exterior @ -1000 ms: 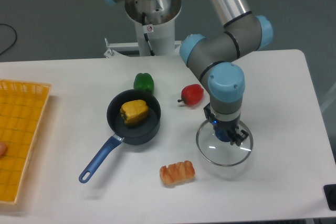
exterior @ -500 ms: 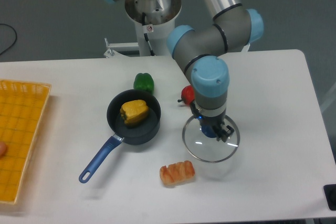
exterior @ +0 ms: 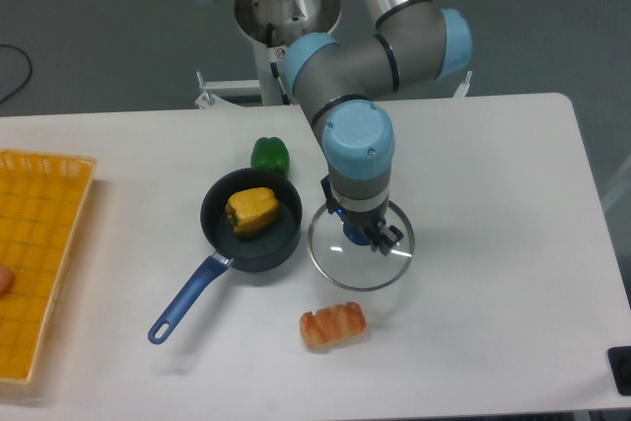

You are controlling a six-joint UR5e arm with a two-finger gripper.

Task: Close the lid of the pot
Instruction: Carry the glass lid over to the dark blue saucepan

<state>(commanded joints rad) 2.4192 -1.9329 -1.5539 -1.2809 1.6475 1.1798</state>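
The pot [exterior: 251, 237] is a small dark blue saucepan left of centre, with a lighter blue handle [exterior: 187, 300] pointing to the front left. A yellow pepper [exterior: 251, 210] lies inside it. The pot lid [exterior: 345, 268] is a round glass disc with a metal rim. It hangs just right of the pot, its left rim close to the pot's right edge. My gripper [exterior: 359, 238] points straight down and is shut on the lid's blue centre knob, which the fingers mostly hide.
A green pepper [exterior: 269, 156] sits just behind the pot. A bread-like toy [exterior: 333, 324] lies in front of the lid. A yellow basket [exterior: 39, 263] stands at the table's left edge. The arm's base [exterior: 286, 27] is at the back.
My gripper has carried the lid leftward, from the right of the table to just beside the pot. The red pepper seen earlier is now hidden behind the arm.
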